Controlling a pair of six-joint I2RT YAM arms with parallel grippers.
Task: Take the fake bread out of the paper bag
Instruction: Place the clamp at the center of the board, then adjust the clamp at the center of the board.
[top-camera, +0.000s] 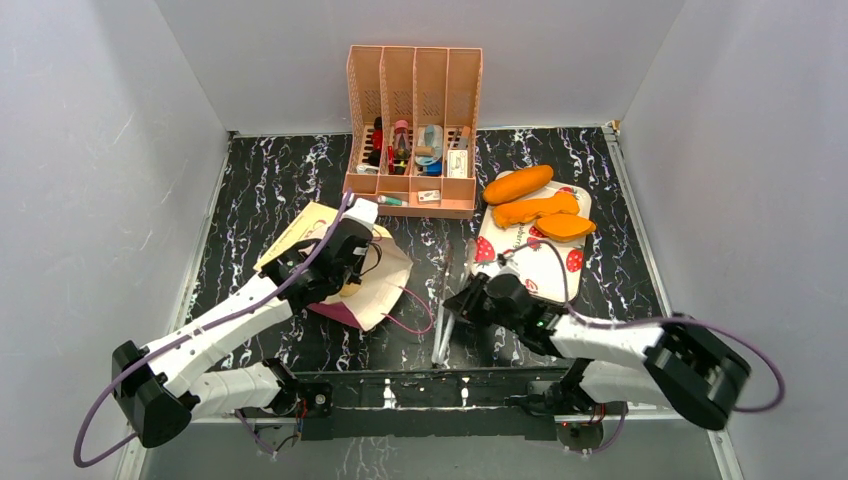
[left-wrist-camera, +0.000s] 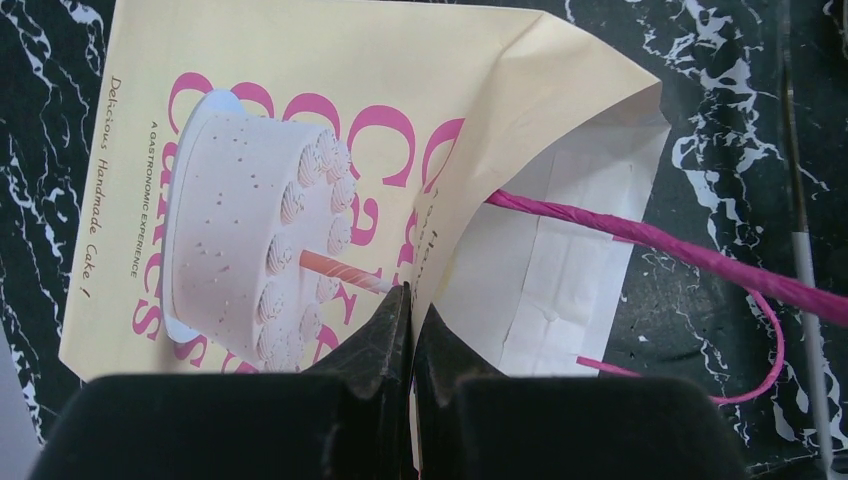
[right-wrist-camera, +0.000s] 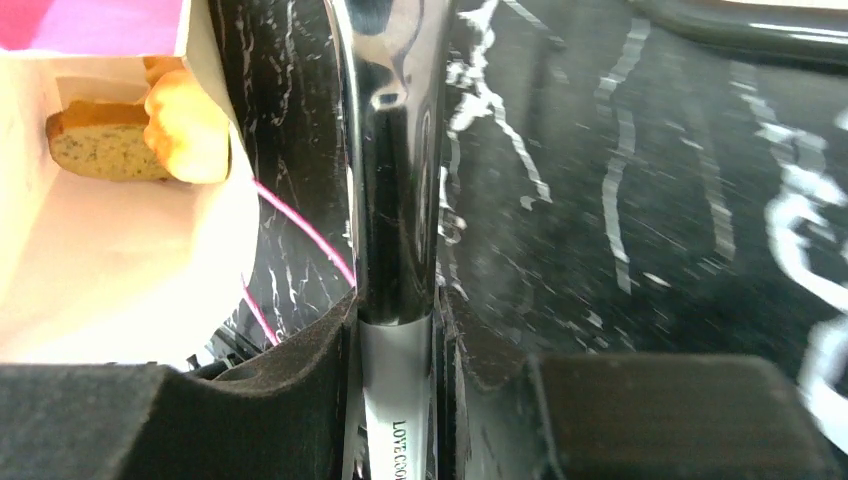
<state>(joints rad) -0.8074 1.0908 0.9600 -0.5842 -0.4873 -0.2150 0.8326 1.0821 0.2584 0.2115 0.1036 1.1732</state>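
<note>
Paper bag (left-wrist-camera: 300, 60) lying flat on surface (top-camera: 260, 180), mouth open twd right arm. Left end effector (left-wrist-camera: 412, 300) pinched together on bag's upper mouth flap. Right end effector (right-wrist-camera: 395, 310) clamped on shiny metal utensil (right-wrist-camera: 390, 150). Two fake bread pcs (right-wrist-camera: 185, 125) inside bag; three loaves (top-camera: 518, 184) on tray (top-camera: 500, 232), back right.

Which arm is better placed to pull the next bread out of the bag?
Right. The right jaws clamp the tongs beside the paper bag, whose open mouth shows fake bread inside. The left jaws are shut on the bag's upper face, busy holding it.
</note>
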